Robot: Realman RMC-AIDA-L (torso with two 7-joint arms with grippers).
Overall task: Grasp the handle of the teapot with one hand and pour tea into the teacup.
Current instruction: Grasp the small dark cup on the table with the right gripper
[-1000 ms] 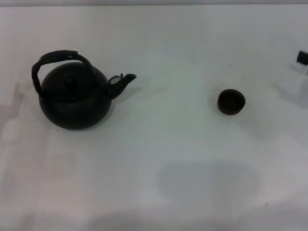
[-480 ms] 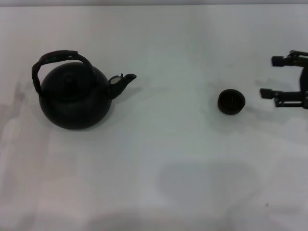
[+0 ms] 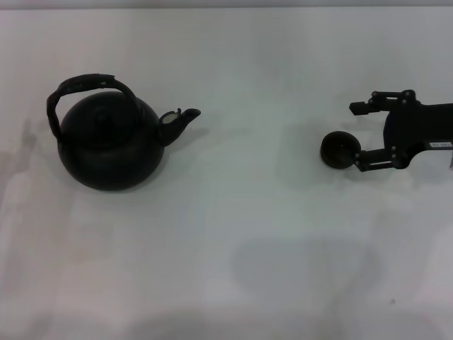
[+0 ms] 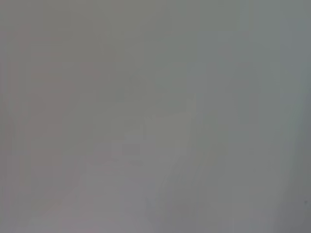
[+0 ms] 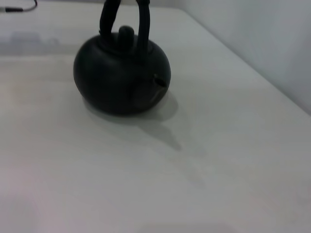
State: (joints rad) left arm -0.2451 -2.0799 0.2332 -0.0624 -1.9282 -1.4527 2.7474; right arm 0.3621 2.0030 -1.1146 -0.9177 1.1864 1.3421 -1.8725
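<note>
One teapot (image 3: 110, 145) at 9 o'clock, one teacup (image 3: 338, 150) at 3; the right gripper (image 3: 359, 132), fingers spread, flanks the cup.

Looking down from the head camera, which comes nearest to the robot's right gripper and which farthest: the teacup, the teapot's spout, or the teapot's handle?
1. The teacup: right beside the open right gripper, at its fingertips.
2. The spout: mid-table, pointing toward the cup.
3. The handle: farthest, arched over the teapot on the left side.
</note>
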